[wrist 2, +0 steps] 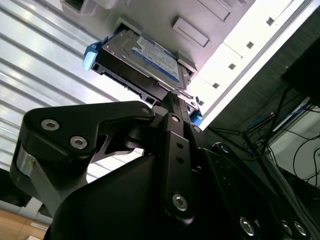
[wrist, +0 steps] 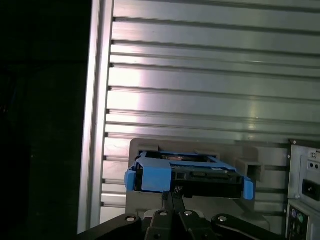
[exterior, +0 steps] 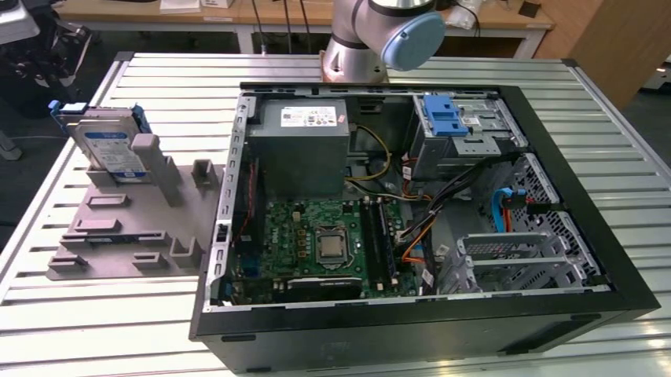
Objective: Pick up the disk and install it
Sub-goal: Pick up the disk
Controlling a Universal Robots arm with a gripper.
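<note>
The disk (exterior: 110,149) is a silver-grey drive with a white-and-blue label in a blue carrier. It stands on edge in a slot of the grey holder (exterior: 126,228), on the exterior view's left. Both wrist views look along my gripper (wrist: 171,196) toward the disk (wrist: 187,175), which stays in its holder at a distance. The black fingers (wrist 2: 171,97) are pressed together with nothing between them, and the disk (wrist 2: 145,55) lies beyond their tips. The open computer case (exterior: 419,196) sits beside the holder, with a drive cage and blue latch (exterior: 445,118) at its far side.
Inside the case are a grey power supply (exterior: 304,145), a green motherboard (exterior: 325,236) and loose cables (exterior: 461,188). The slatted metal table (exterior: 63,314) carries everything. The arm's base (exterior: 367,39) rises behind the case. Desks stand further back.
</note>
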